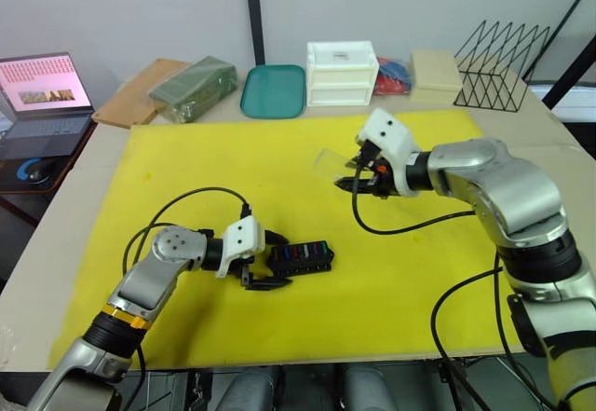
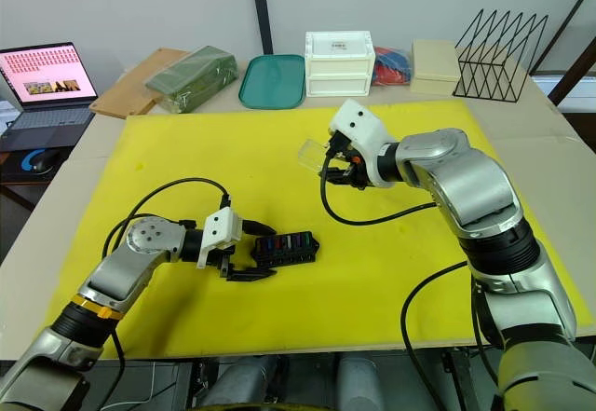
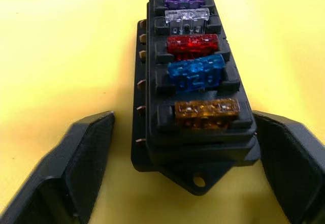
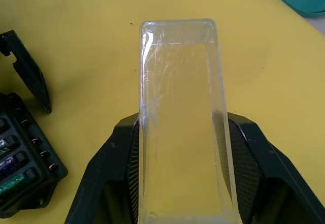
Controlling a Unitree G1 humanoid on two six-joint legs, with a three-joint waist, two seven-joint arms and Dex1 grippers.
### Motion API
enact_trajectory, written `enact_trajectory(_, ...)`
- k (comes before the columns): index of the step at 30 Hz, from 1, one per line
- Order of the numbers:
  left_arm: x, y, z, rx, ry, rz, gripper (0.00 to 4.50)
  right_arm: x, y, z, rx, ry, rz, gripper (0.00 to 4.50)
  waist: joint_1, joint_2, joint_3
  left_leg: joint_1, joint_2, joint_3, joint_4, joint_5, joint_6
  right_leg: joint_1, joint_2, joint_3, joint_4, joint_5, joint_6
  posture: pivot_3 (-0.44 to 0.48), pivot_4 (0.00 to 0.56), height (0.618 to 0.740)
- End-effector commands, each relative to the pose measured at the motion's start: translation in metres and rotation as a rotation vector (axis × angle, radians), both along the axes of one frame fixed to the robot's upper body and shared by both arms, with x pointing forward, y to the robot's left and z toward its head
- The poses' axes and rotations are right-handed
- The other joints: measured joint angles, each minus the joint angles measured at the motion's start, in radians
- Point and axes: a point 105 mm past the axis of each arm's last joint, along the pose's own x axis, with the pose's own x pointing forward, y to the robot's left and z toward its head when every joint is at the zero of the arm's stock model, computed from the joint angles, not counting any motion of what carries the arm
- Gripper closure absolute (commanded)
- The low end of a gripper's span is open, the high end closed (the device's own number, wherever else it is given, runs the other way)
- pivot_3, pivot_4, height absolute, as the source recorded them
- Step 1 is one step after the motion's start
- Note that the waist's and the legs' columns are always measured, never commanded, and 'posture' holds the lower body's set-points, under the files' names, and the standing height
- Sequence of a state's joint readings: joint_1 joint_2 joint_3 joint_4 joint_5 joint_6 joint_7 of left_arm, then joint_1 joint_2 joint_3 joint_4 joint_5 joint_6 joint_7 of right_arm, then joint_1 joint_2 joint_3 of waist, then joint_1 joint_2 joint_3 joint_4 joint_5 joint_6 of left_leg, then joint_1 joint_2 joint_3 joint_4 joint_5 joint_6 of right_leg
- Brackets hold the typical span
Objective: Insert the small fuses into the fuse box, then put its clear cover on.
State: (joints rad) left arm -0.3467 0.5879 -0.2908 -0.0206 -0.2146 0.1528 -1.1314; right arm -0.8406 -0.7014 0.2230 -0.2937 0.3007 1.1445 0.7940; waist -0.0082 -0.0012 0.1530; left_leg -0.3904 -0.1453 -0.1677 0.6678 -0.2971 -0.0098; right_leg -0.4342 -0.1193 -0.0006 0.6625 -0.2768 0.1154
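The black fuse box [image 1: 303, 257] lies on the yellow mat [image 1: 186, 159], front centre. Several small fuses [image 3: 195, 74] sit in its slots: green, purple, clear, red, blue and tan. My left gripper [image 1: 274, 262] is open, one finger [image 3: 76, 163] on each side of the box's near end. A gap shows beside the box on one side. My right gripper [image 1: 358, 180] hovers above the mat, behind and to the right of the box, shut on the clear cover [image 4: 180, 117]. The cover [image 1: 328, 162] sticks out past the fingertips toward the left.
Along the table's back edge stand a teal tray [image 1: 273, 89], a white drawer box [image 1: 342, 73], a beige box [image 1: 435, 69], a black wire rack [image 1: 503, 66] and a green box [image 1: 194, 87]. A laptop [image 1: 42, 94] sits far left. Black cables loop beside both arms.
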Motion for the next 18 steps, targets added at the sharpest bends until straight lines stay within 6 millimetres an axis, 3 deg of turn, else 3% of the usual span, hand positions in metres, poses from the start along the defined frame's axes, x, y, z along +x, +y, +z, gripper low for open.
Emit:
enact_trajectory(1, 0.006, 0.002, 0.003, 0.002, -0.028, 0.056, 1.21, -0.003, 0.004, 0.013, 0.009, -0.061, 0.028, 2.62, 0.000, 0.000, 0.000, 0.000, 0.000, 0.000, 0.000, 0.000, 0.000, 0.000, 0.000, 0.000, 0.000, 0.000, 0.000, 0.000, 0.150, 0.740)
enact_trajectory(3, 0.005, 0.000, 0.003, 0.003, -0.026, 0.037, 1.73, -0.004, 0.004, 0.013, 0.009, -0.060, 0.032, 2.62, -0.001, 0.000, 0.000, 0.000, 0.000, 0.000, 0.000, 0.000, 0.000, 0.000, 0.000, 0.000, 0.000, 0.000, 0.000, 0.000, 0.150, 0.740)
enact_trajectory(6, 0.005, -0.002, 0.004, 0.014, -0.041, -0.016, 1.72, -0.007, 0.004, 0.014, 0.003, -0.060, 0.051, 2.62, 0.000, 0.000, 0.000, 0.000, 0.000, 0.000, 0.000, 0.000, 0.000, 0.000, 0.000, 0.000, 0.000, 0.000, 0.000, 0.000, 0.150, 0.740)
enact_trajectory(9, 0.012, -0.005, 0.007, 0.009, -0.059, -0.056, 1.72, -0.023, 0.006, 0.014, -0.026, -0.052, 0.150, 2.62, 0.003, 0.000, 0.000, 0.000, 0.000, 0.000, 0.000, 0.000, 0.000, 0.000, 0.000, 0.000, 0.000, 0.000, 0.000, 0.000, 0.150, 0.740)
enact_trajectory(12, 0.017, -0.009, 0.009, -0.005, -0.076, -0.096, 1.72, -0.041, 0.005, 0.005, -0.097, -0.022, 0.249, 2.62, 0.012, 0.000, 0.000, 0.000, 0.000, 0.000, 0.000, 0.000, 0.000, 0.000, 0.000, -0.001, 0.000, 0.000, 0.000, 0.000, 0.150, 0.740)
enact_trajectory(18, 0.026, -0.011, 0.003, 0.029, -0.073, -0.106, 1.72, -0.057, 0.012, -0.008, -0.141, 0.038, 0.318, 2.62, 0.022, 0.000, 0.000, 0.000, 0.000, 0.000, 0.002, 0.000, 0.000, 0.001, 0.000, -0.001, 0.000, 0.000, 0.001, 0.000, 0.150, 0.740)
